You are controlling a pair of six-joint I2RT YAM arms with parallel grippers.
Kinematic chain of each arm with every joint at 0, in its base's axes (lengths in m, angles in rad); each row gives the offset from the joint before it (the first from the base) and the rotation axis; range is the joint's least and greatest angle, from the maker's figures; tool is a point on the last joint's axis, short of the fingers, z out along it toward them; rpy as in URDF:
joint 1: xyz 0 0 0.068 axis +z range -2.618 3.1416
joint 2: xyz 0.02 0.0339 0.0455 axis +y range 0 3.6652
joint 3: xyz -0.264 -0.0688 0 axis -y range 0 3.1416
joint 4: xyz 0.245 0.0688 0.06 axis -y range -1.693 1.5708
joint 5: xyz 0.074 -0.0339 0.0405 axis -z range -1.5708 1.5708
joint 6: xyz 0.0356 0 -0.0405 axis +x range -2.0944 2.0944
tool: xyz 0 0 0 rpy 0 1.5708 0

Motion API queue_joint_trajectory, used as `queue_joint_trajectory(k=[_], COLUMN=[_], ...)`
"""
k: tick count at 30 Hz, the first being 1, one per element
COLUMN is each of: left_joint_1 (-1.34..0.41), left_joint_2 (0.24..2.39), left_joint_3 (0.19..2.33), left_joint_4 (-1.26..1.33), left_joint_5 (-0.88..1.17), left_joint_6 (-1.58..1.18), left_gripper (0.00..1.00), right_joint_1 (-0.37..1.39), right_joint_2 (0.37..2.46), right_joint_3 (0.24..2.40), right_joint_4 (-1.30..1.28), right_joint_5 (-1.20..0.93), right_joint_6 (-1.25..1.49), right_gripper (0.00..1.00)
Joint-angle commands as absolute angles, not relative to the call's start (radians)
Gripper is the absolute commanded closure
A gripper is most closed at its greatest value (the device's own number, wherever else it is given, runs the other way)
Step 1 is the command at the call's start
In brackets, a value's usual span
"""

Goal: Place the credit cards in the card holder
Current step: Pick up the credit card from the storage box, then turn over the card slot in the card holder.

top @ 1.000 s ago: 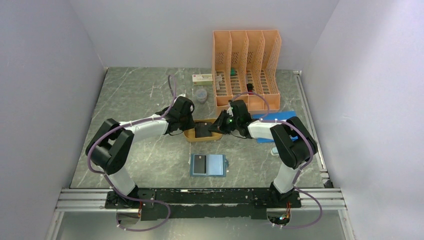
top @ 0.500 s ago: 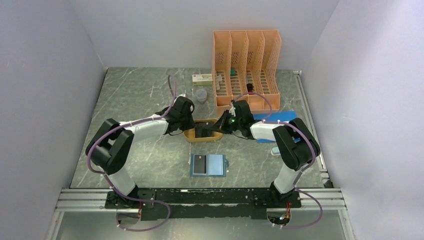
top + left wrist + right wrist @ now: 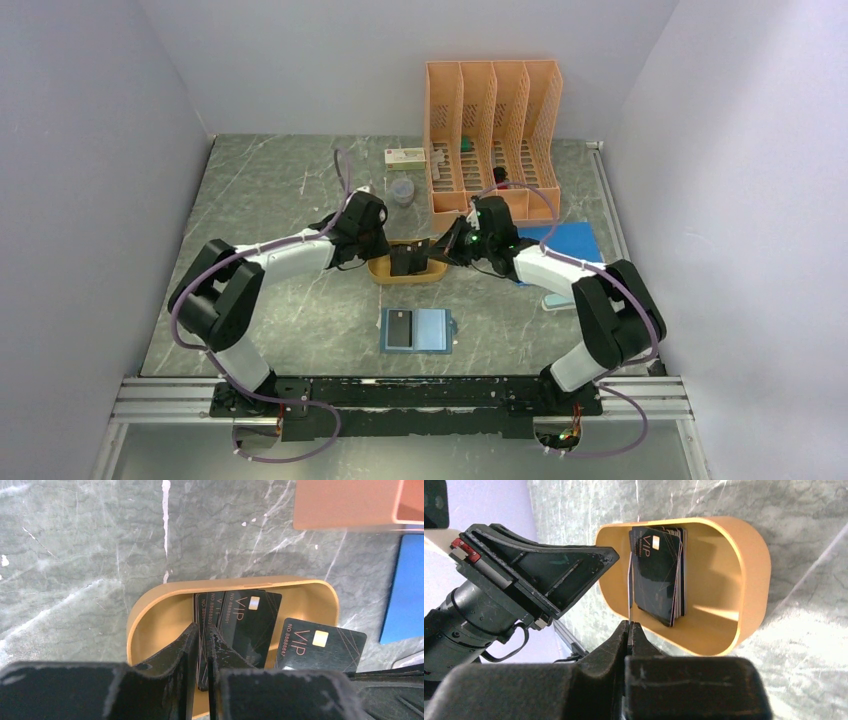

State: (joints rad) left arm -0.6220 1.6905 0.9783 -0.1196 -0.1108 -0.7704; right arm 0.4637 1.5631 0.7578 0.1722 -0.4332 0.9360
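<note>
Several black credit cards [image 3: 250, 620] lie flat as a stack in the orange oval tray [image 3: 150, 615]. My left gripper [image 3: 201, 627] reaches into the tray, nearly shut, holding nothing. My right gripper [image 3: 629, 624] is shut on the near end of a single card [image 3: 629, 590], seen edge-on, just left of the stack [image 3: 659, 575]. In the left wrist view this card [image 3: 320, 645] faces the camera beside the tray's right end. The teal card holder [image 3: 430, 329] lies open nearer the arm bases, with one dark card [image 3: 399, 327] on its left half.
An orange file organiser [image 3: 493, 135] stands behind the tray. A bright blue sheet [image 3: 568, 240] lies under the right forearm. A small box [image 3: 405, 156] and a grey cup [image 3: 402, 190] sit at the back.
My right gripper has closed onto one card beside the stack. The right arm's elbow has swung out to the right, uncovering more of the blue sheet. The left arm has held still.
</note>
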Motion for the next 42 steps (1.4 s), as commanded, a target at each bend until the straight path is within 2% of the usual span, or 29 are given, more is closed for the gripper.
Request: queue_joint_trajectory(k=[1,5,9,13,15,16,21,26,36,42], left_joint_1=[-0.612,-0.612,-0.616,-0.673,-0.78,-0.835,-1.023,-1.13,-1.158,-1.158], left_joint_2=[1.627,1.569,1.477,1.356,1.3,1.275,1.2,1.277,1.515,1.562], left_joint_3=[0.986,1.002,0.998,0.936,0.908,0.893,0.77,0.746,0.86,0.868], left_joint_4=[-0.13,-0.16,-0.203,-0.222,-0.248,-0.257,-0.191,-0.136,-0.153,-0.172], left_joint_5=[-0.13,-0.139,-0.153,-0.13,-0.175,-0.199,-0.176,-0.195,-0.238,-0.28], left_joint_6=[-0.766,-0.759,-0.744,-0.711,-0.697,-0.695,-0.74,-0.757,-0.764,-0.777], left_gripper=[0.83,0.8,0.67,0.53,0.41,0.39,0.4,0.42,0.45,0.46], right_joint_1=[0.456,0.447,0.438,0.447,0.458,0.459,0.468,0.498,0.592,0.606], right_joint_2=[1.523,1.474,1.367,1.251,1.189,1.159,0.974,0.828,0.799,0.724], right_joint_3=[0.805,0.804,0.772,0.82,0.82,0.797,0.634,0.484,0.462,0.489], right_joint_4=[0.009,-0.106,-0.151,-0.319,-0.415,-0.456,-0.577,-0.557,-0.53,-0.502], right_joint_5=[-0.413,-0.434,-0.468,-0.424,-0.373,-0.361,-0.348,-0.381,-0.366,-0.344], right_joint_6=[0.995,1.104,1.162,0.954,0.835,0.795,0.748,0.819,0.83,0.824], right_gripper=[1.0,1.0,1.0,1.0,1.0,1.0,1.0,1.0,1.0,1.0])
